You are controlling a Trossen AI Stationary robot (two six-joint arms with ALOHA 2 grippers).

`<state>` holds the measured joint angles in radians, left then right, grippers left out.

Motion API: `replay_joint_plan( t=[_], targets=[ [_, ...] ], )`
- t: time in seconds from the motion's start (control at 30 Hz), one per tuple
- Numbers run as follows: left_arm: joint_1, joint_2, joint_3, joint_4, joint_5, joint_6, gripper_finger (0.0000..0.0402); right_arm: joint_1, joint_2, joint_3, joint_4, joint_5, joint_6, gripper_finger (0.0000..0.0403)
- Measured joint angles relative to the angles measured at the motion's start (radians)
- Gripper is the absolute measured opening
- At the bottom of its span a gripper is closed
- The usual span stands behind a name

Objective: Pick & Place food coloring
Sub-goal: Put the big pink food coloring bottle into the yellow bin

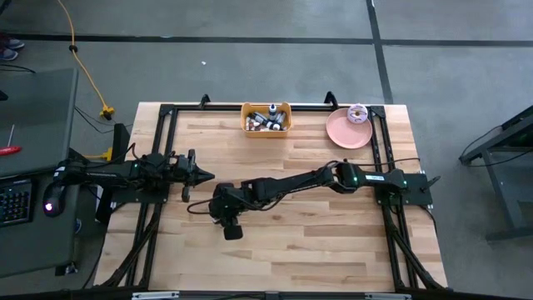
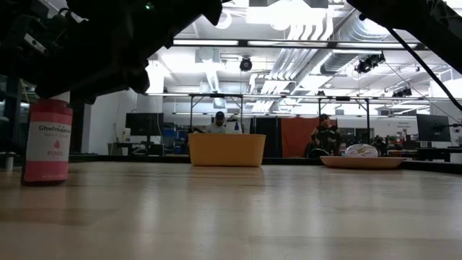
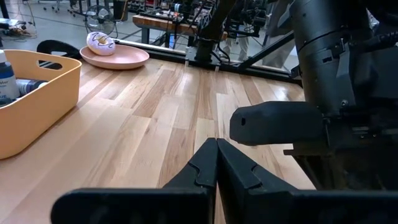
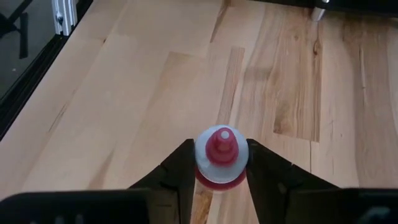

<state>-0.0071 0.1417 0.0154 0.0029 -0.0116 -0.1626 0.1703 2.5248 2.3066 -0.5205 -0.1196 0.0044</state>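
Right wrist view: pink food coloring bottle (image 4: 221, 155) seen cap-up on the wooden table (image 4: 149, 93), upright, flanked by both dark fingers (image 4: 180, 171) of the right gripper (image 4: 219, 163), each pressed against the bottle's sides, so pinching it. Same bottle (image 2: 48, 141) stood at the near left in the low view, pink label facing the camera, base on the tabletop, under the dark bulk of the arm above. From above, right gripper (image 1: 231, 223) reached toward the table's middle-left, bottle itself hidden beneath it. Farther off, at the table's far edge, sat the yellow bin (image 1: 266, 118) with more small food coloring bottles (image 1: 268, 119) lying and standing inside; same bin (image 3: 37, 102) visible in the left wrist view with a blue-tinted bottle (image 3: 6, 78) at its wall. Beside the bin, toward the right, lay the pink plate (image 1: 343, 132) with a donut (image 1: 357, 113) on its rim side. Left gripper (image 1: 200, 174) hovered at the table's left, just beside the right arm, fingers (image 3: 205, 168) pressed together on nothing. Two people seated at desks in the room beyond the table.
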Motion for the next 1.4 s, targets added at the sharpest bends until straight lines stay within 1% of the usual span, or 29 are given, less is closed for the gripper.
replay_joint_plan(
  t=[0.3, 0.4, 0.57, 0.73, 1.07, 1.13, 1.4],
  targets=[
    [0.000, 0.000, 0.000, 0.000, 0.000, 0.000, 0.0001, 0.001, 0.001, 0.049, -0.020, 0.004, 0.000, 0.0111],
    [0.000, 0.000, 0.000, 0.000, 0.000, 0.000, 0.0001, 0.003, -0.016, 0.044, -0.031, 0.007, 0.036, 0.0111],
    [0.000, 0.000, 0.000, 0.000, 0.000, 0.000, 0.0001, 0.012, -0.068, 0.045, -0.043, -0.002, 0.068, 0.0111],
    [0.000, 0.000, 0.000, 0.000, 0.000, 0.000, 0.0001, 0.022, -0.123, 0.045, -0.095, -0.003, 0.071, 0.0111],
    [0.000, 0.000, 0.000, 0.000, -0.002, 0.000, 0.0001, 0.052, -0.266, 0.045, -0.285, 0.006, 0.137, 0.0111],
    [0.000, 0.000, 0.000, 0.000, -0.002, 0.000, 0.0001, 0.061, -0.296, 0.045, -0.303, 0.023, 0.137, 0.0111],
    [0.000, 0.000, 0.000, 0.000, -0.002, 0.000, 0.0001, 0.095, -0.391, 0.045, -0.343, 0.165, 0.099, 0.0111]
  ],
)
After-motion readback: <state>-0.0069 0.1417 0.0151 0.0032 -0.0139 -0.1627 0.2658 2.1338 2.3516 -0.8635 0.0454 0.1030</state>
